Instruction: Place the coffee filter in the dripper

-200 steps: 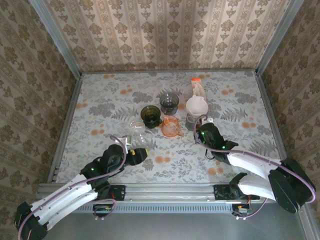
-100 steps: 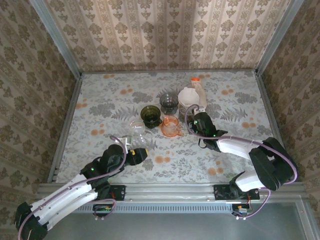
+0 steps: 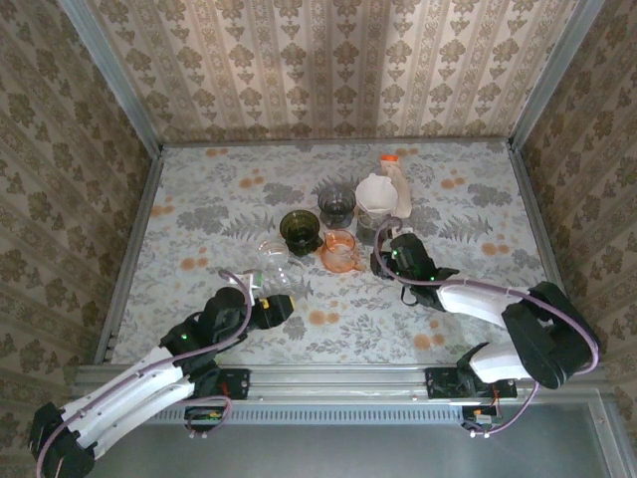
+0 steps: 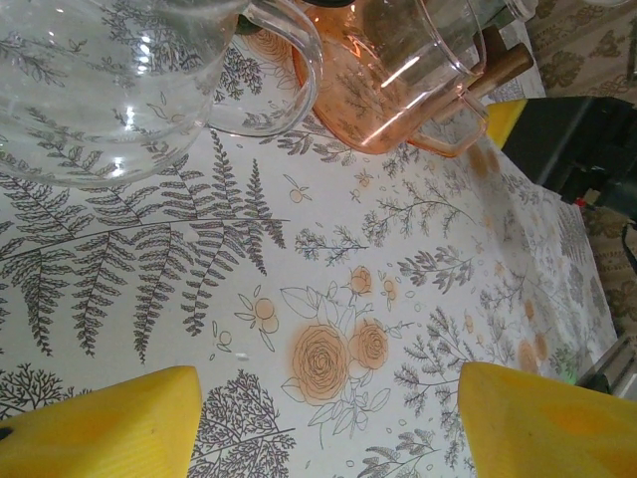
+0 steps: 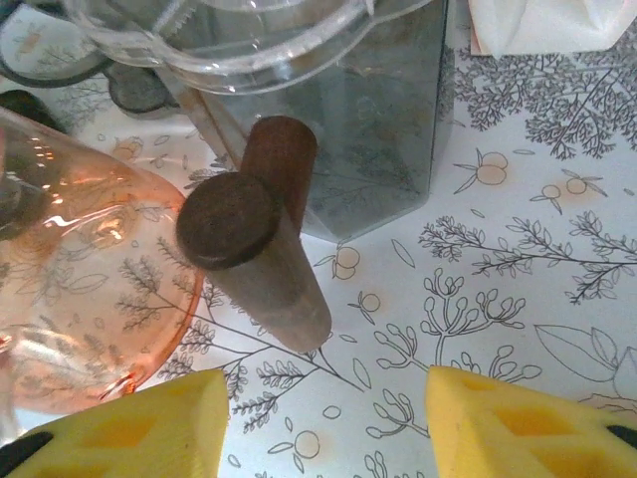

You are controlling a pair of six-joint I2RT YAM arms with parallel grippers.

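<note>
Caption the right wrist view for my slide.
Open right hand over the floral table, facing a wooden handle, an orange cup and a grey jar.

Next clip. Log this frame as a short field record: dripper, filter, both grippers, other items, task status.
dripper: clear glass, wooden handle, on a grey glass base
filter: white cone, apparently seated in the dripper
right gripper: open, empty, fingers just short of the handle
left gripper: open, empty, over the table near the pitcher
other: orange glass, green bowl, grey cup, bottle
status: filter looks placed; its seating is unclear from above
</note>
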